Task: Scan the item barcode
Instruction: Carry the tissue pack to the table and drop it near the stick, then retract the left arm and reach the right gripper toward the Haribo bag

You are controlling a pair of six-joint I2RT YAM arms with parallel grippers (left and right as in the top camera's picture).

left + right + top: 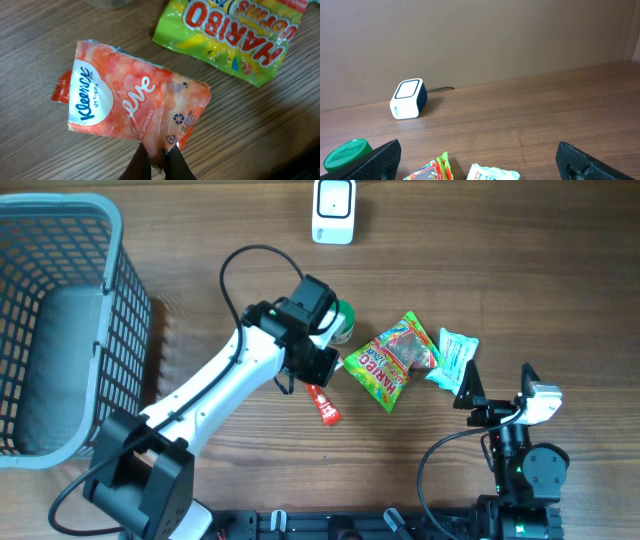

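An orange Kleenex tissue pack [135, 100] fills the left wrist view. My left gripper [159, 159] is shut on its near edge, with the wrapper pinched between the black fingers. Overhead, the left gripper [318, 365] is at the table's middle and covers the pack. The white barcode scanner [333, 210] stands at the far edge and also shows in the right wrist view as the scanner [408, 99]. My right gripper [497, 385] is open near the front right, and nothing lies between the jaws of this gripper [480, 167].
A grey mesh basket [110, 240] stands at the far left. A Haribo bag [392, 360], a white-teal packet [452, 360], a green lid [343, 320] and a small red sachet [324, 405] lie around the left gripper.
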